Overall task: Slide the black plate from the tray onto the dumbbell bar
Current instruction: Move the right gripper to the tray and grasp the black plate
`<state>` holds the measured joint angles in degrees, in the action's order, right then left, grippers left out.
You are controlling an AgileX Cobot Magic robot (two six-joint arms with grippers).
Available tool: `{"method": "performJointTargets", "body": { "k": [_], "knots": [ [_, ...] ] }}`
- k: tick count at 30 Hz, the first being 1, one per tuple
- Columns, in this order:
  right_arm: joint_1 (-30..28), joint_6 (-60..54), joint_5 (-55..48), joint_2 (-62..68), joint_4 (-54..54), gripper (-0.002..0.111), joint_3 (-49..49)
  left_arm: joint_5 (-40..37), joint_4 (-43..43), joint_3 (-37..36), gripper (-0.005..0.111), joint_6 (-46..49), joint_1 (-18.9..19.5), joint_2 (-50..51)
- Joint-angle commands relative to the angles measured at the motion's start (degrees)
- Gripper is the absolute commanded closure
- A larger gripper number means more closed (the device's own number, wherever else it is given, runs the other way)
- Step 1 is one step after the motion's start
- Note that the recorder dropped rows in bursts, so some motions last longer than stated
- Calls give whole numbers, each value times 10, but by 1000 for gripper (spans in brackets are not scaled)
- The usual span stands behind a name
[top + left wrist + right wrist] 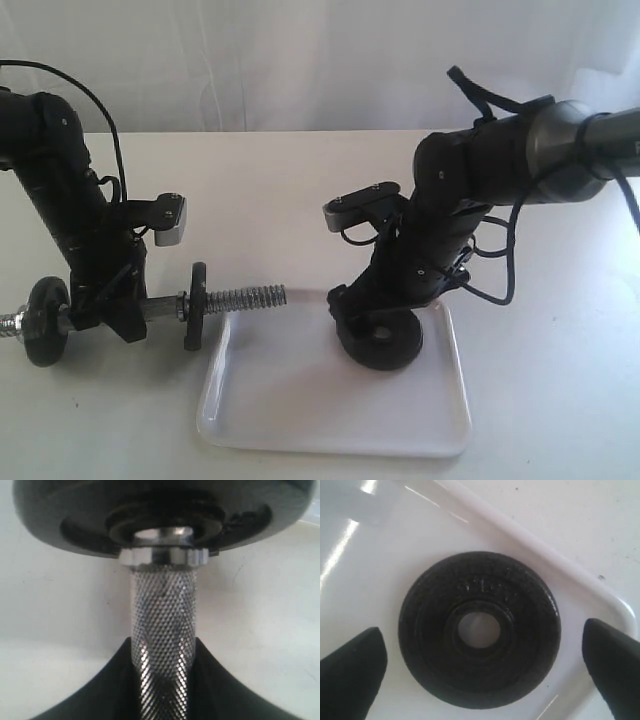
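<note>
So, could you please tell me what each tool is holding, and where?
The left tool holds the dumbbell bar by its knurled middle. The right tool holds nothing, open astride the black plate.

Left arm (60, 190) slanting down, left pincer (112, 318) clamped on the dumbbell bar (250, 297), right arm (480, 165) bent steeply downward, right pincer (481, 650) spread wide, black plate (525, 600) between its fingers (351, 675)
</note>
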<state>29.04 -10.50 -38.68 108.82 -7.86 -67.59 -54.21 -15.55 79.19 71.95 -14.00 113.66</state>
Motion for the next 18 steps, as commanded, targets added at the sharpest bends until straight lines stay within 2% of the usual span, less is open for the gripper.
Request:
{"method": "performJointTargets", "body": {
  "k": [1,18],
  "knots": [
    [1,-2,7,13,3,4,-3,-24,-50,2,107,-2,0,-17],
    [1,-27,0,57,-1,4,-3,-11,-54,2,107,-2,0,-17]
  ]
}}
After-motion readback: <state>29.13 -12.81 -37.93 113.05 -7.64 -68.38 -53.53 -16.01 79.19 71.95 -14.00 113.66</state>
